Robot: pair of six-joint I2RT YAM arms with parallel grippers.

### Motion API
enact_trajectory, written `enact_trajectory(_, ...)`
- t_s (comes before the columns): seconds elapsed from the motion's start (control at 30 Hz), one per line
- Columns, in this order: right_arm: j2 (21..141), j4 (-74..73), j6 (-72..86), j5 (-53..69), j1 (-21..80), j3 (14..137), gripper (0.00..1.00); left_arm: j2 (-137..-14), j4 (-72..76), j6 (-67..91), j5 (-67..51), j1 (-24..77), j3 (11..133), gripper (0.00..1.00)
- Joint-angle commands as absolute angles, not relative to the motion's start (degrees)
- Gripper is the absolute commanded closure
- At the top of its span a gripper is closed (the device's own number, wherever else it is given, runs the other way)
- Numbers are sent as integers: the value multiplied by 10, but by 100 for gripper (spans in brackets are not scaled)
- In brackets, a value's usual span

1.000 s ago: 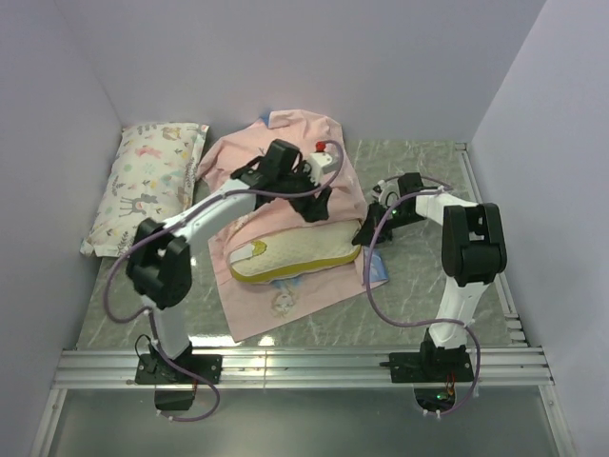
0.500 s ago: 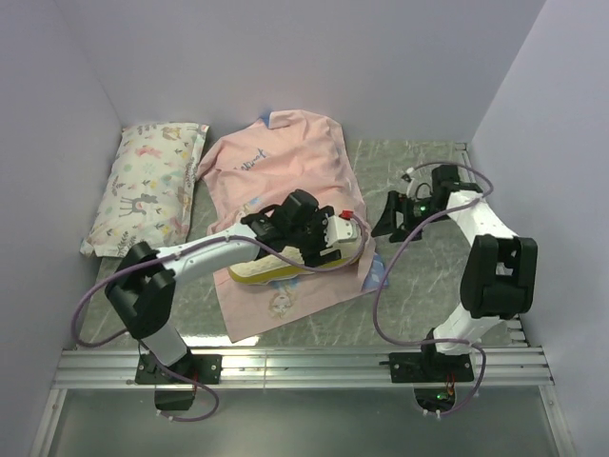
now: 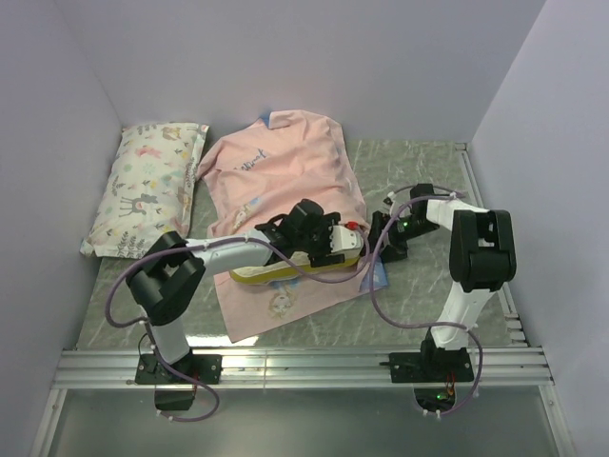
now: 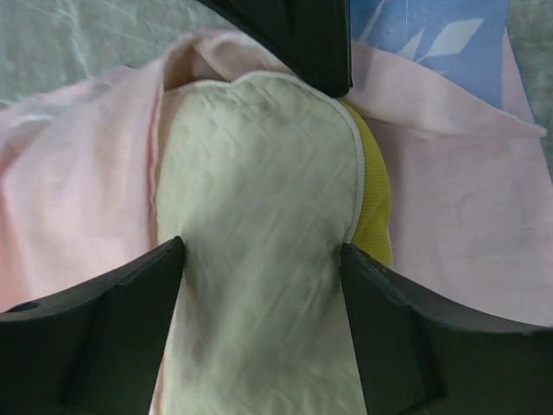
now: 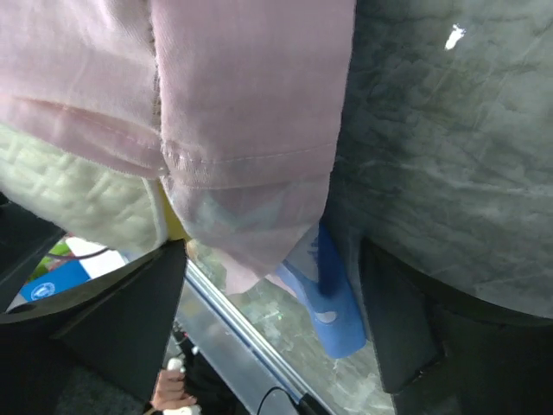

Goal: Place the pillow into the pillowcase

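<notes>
Pink fabric of the pillowcase [image 3: 285,162] is spread across the middle of the table [image 3: 428,171]. The pillow [image 4: 251,156] lies on its near part, right end tucked among the pink folds (yellow band showing along the side). My left gripper [image 4: 259,249] sits over the pillow with jaws spread wide, one finger at each side of the cream top, clamping nothing that I can see. My right gripper [image 5: 268,251] is just right of the pillow, jaws wide apart, the case's hemmed edge hanging loose between them. A small printed pillow [image 3: 152,181] lies far left
</notes>
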State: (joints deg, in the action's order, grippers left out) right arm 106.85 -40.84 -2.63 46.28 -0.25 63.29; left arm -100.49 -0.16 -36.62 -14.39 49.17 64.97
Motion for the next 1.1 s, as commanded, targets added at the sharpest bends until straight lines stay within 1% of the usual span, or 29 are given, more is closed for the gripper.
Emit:
enact_trajectory(0.0,1093,-398,-46,496,-3,632,16,-1037,25,-355,-137,489,664,24)
enact_trajectory(0.03,1095,-404,-54,505,-3,628,19,-1052,22,-353,-134,489,667,26)
enact_trajectory(0.1,1094,-432,-81,550,-3,622,32,-1068,15,-340,-121,490,682,30)
enact_trajectory(0.13,1096,-449,-94,570,-4,620,41,-1089,9,-337,-110,488,700,38)
enact_trajectory(0.17,1097,-486,-111,605,11,617,68,-1101,4,-331,-95,483,712,44)
enact_trajectory(0.2,1098,-507,-130,621,13,617,85,-1112,2,-314,-84,476,726,52)
enact_trajectory(0.23,1099,-531,-172,634,14,621,100,-1129,-15,-302,-81,465,760,70)
enact_trajectory(0.27,1100,-590,-197,661,11,626,100,-1136,-17,-288,-72,443,778,81)
enact_trajectory(0.3,1100,-626,-255,671,8,631,100,-1142,-29,-266,-65,430,798,90)
enact_trajectory(0.33,1090,-660,-280,677,3,648,100,-1147,-34,-256,-50,418,840,100)
enact_trajectory(0.37,1082,-725,-307,685,3,658,100,-1148,-39,-246,-41,404,859,100)
enact_trajectory(0.43,1068,-813,-407,719,-37,700,100,-1153,-53,-224,-4,371,923,100)
enact_trajectory(0.47,1056,-829,-389,730,-52,704,100,-1157,-54,-221,-2,353,945,100)
enact_trajectory(0.5,1043,-828,-376,729,-70,721,100,-1160,-57,-210,24,345,967,100)
enact_trajectory(0.53,1016,-828,-374,722,-80,730,100,-1174,-78,-208,39,338,1018,100)
enact_trajectory(0.63,1001,-828,-350,719,-122,765,100,-1201,-100,-211,70,324,1085,100)
enact_trajectory(0.8,1031,-828,-348,734,-153,785,100,-1208,-66,-230,88,337,1036,100)
enact_trajectory(0.87,1069,-828,-352,744,-154,788,100,-1218,-81,-220,61,345,1014,100)
enact_trajectory(0.9,1098,-828,-352,742,-155,801,100,-1223,-110,-212,24,359,1007,100)
enact_trajectory(1.0,1142,-826,-335,732,-177,837,100,-1223,-165,-197,-47,389,976,100)
enact_trajectory(1.07,1153,-825,-322,728,-195,859,100,-1219,-181,-184,-73,409,945,98)
